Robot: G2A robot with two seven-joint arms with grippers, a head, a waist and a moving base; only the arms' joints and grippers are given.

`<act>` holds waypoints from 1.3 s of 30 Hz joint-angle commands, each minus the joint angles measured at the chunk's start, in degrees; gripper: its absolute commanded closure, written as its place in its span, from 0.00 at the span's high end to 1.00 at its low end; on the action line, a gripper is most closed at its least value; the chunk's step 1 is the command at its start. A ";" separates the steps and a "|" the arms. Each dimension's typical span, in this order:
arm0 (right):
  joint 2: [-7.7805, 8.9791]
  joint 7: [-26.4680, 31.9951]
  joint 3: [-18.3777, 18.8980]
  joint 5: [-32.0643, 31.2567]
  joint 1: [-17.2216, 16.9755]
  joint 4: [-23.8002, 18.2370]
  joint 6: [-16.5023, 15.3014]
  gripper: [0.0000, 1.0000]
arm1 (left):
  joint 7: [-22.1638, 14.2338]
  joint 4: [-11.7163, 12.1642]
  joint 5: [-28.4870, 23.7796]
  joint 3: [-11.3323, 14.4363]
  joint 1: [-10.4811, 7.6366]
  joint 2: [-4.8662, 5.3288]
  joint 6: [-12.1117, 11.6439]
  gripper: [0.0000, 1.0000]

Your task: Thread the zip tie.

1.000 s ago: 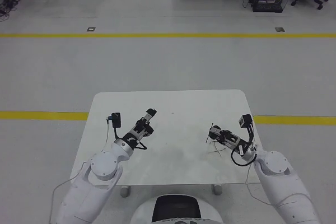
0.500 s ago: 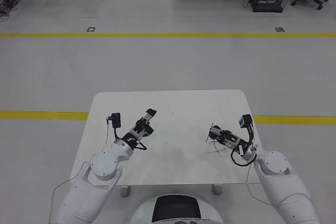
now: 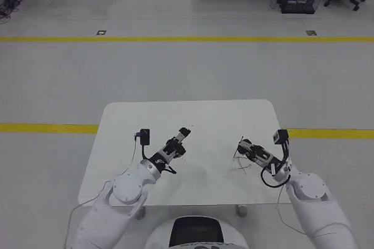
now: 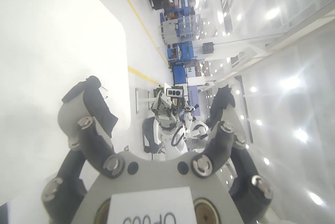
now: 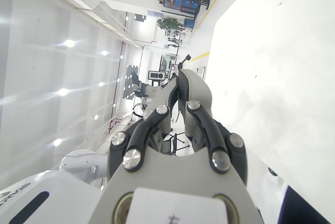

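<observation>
closest to me, the right gripper (image 5: 181,72) is hanging well above the worktop (image 3: 206,118), toward its right-hand side. its fingers are pressing together on the zip tie (image 5: 186,58). the black strip is running up between them, and what looks like the head end is poking out past the tips. in the top view i'm seeing the rest of the zip tie (image 3: 238,160) as a thin dark line trailing below the fingers toward the surface, though i can't tell whether it's touching. the left gripper (image 4: 158,85) is sitting well apart from it, over the middle of the worktop, with its fingers spread wide and holding nothing.

i'm judging the threading as not yet begun, since the two ends are not yet brought together. what's worrying me is how thin and springy the strip is looking. a pinch landing off-centre is likely to flick it sideways. if the strip is twisting in the right fingers' hold, the slot in the head is turning away from the tail. the trailing end could also drag on the surface and bend the strip out of line.

for room, i'm seeing bare worktop between the two grippers and beyond them up to the far edge. the right gripper is working nearer the right edge, so a dropped tie is risking a slide off that side.
</observation>
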 commanded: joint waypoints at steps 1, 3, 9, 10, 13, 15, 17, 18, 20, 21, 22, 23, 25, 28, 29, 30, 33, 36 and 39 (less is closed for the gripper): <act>-0.30 1.02 1.15 -0.01 -1.20 -0.86 0.00 0.00 | 0.08 0.64 0.18 3.36 -1.29 -0.51 0.32 1.00; -0.66 2.21 2.05 0.97 -1.86 -1.05 0.00 0.00 | 1.13 1.49 0.45 5.73 -2.68 -1.02 0.93 1.00; -0.97 3.95 2.78 2.15 -2.14 -0.86 0.00 0.00 | 3.74 2.57 1.89 9.13 -4.79 -1.84 0.70 1.00; -0.97 3.95 2.78 2.15 -2.14 -0.86 0.00 0.00 | 3.74 2.57 1.89 9.13 -4.79 -1.84 0.70 1.00; -0.97 3.95 2.78 2.15 -2.14 -0.86 0.00 0.00 | 3.74 2.57 1.89 9.13 -4.79 -1.84 0.70 1.00; -0.97 3.95 2.78 2.15 -2.14 -0.86 0.00 0.00 | 3.74 2.57 1.89 9.13 -4.79 -1.84 0.70 1.00; -0.97 3.95 2.78 2.15 -2.14 -0.86 0.00 0.00 | 3.74 2.57 1.89 9.13 -4.79 -1.84 0.70 1.00; -0.97 3.95 2.78 2.15 -2.14 -0.86 0.00 0.00 | 3.75 2.58 1.88 9.18 -4.78 -1.85 0.65 1.00; -1.05 2.74 2.40 1.77 -2.04 -1.09 0.04 0.00 | 3.66 2.88 1.64 9.54 -4.83 -1.92 0.27 1.00; -1.12 1.95 1.94 1.34 -1.94 -1.18 0.00 0.00 | 3.28 3.09 1.60 9.81 -5.04 -1.96 -0.07 1.00; -1.21 0.95 1.45 0.69 -1.75 -1.30 0.00 0.00 | 2.64 3.54 1.18 10.16 -5.35 -2.04 -0.88 1.00; -1.30 0.45 1.09 0.72 -1.67 -1.38 0.00 0.00 | 2.11 3.98 0.87 10.44 -5.62 -2.10 -1.33 1.00; -1.57 0.35 0.19 2.25 -1.53 -1.27 0.00 0.00 | 1.32 5.04 0.69 11.36 -6.49 -2.31 -1.93 1.00; -1.89 0.78 -0.73 3.37 -1.32 -0.65 0.00 0.00 | 1.23 6.33 0.07 13.11 -7.78 -2.80 -2.47 1.00; -2.06 0.92 -1.12 3.82 -1.23 -0.42 0.00 0.00 | 1.57 7.10 -0.45 13.89 -8.47 -3.10 -2.62 1.00; -2.16 1.33 -1.46 3.91 -1.19 -0.14 0.00 0.00 | 1.86 7.67 -0.73 14.50 -8.99 -3.33 -2.66 1.00; -2.30 1.29 -1.52 2.90 -0.84 -0.03 0.00 0.00 | 3.00 8.81 -0.50 15.89 -10.57 -3.89 -3.06 1.00; -2.30 1.29 -1.52 2.90 -0.84 -0.03 0.00 0.00 | 3.00 8.81 -0.50 15.89 -10.57 -3.89 -3.06 1.00; -2.30 1.29 -1.52 2.90 -0.84 -0.03 0.00 0.00 | 3.00 8.81 -0.50 15.89 -10.57 -3.89 -3.06 1.00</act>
